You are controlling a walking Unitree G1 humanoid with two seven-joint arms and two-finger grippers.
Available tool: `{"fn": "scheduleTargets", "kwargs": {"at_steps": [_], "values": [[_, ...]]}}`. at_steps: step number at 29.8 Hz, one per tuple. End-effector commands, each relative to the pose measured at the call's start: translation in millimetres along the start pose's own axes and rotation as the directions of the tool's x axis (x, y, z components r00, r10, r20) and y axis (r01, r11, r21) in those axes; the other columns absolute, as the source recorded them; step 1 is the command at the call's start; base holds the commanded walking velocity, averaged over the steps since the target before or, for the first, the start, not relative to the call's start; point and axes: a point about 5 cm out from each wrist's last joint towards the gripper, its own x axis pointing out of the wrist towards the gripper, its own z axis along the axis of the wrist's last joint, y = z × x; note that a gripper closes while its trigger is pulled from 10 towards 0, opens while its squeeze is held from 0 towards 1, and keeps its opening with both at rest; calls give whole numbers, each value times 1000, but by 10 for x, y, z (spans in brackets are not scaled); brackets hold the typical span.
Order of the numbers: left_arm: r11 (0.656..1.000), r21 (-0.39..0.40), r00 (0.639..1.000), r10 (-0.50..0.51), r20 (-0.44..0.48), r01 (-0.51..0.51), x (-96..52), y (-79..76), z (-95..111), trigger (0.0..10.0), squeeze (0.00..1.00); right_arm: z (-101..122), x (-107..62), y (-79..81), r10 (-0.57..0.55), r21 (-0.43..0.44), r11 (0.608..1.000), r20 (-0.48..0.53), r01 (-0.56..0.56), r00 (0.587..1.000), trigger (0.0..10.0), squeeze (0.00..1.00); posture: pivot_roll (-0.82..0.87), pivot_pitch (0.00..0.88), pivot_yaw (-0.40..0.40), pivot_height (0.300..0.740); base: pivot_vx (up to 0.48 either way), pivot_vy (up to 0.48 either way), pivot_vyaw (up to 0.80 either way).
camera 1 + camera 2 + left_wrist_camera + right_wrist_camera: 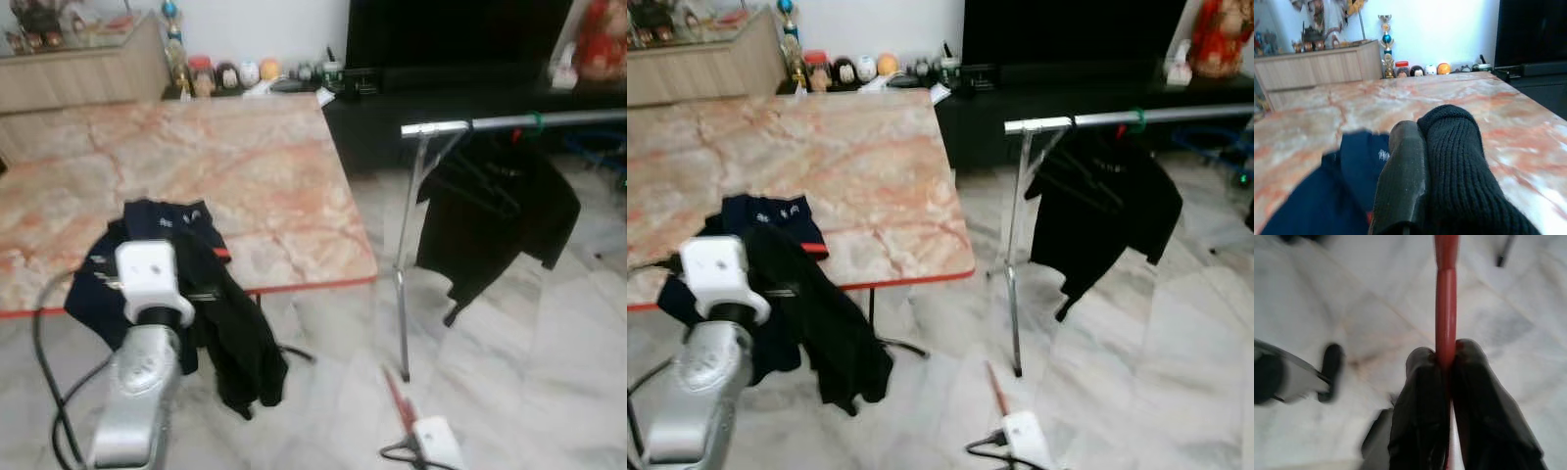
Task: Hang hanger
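A red hanger (1445, 293) is pinched between the fingers of my right gripper (1445, 355), which is shut on its thin red bar low over the marble floor. In the eye views the same red hanger (397, 397) pokes out near the foot of the silver clothes rack (509, 122). A black garment (495, 211) hangs from the rail on a green hook (537, 120). My left gripper (1422, 132) is shut above a navy garment (1352, 176) at the table's front edge. A black garment (235, 343) hangs from my left gripper.
The pink marble table (196, 166) fills the left side. A black TV cabinet (441, 108) stands behind the rack. Small ornaments (225, 73) line the back wall, and a wooden sideboard (78, 69) is at the far left. The rack's upright post (402, 294) stands on open floor.
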Motion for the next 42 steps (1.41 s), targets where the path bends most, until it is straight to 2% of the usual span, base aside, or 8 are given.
{"fn": "scheduleTargets", "kwargs": {"at_steps": [1,17,31,34,35,37,40,42], "values": [[1000,-5,995,-26,94,26,100,-52,236,10000,0,-38,-11,-56,-22,3,1000,-13,22,1000,10000,0,33,0,17,740,356,0,0],[996,39,940,-94,327,86,909,-98,1072,10000,0,208,57,352,22,-9,1000,27,-21,999,10000,0,39,0,17,740,360,0,0],[994,51,927,-104,360,92,1150,-85,1248,10000,0,244,38,12,-8,3,1000,38,8,999,10000,0,36,0,22,740,371,0,0],[989,60,947,-146,288,134,1081,-135,1060,10000,0,165,4,-176,-24,5,1000,23,24,999,10000,0,37,0,26,740,124,0,0],[973,78,969,-225,101,218,843,-212,582,10000,0,23,-65,-421,-43,3,999,-5,43,999,10000,0,32,0,30,740,0,0,0],[967,60,969,-246,-9,246,653,-220,316,10000,0,-51,-81,-434,-43,-3,999,-18,43,999,10000,0,27,0,35,740,0,0,0],[972,2,969,-233,-79,234,433,-195,152,10000,0,-117,-67,-303,-31,-1,1000,-29,31,999,10000,0,32,0,35,740,0,0,0],[973,-20,964,-229,-137,228,224,-188,50,10000,0,-194,-92,-346,-36,-5,999,-46,36,998,10000,0,36,0,35,740,0,0,0]]}}
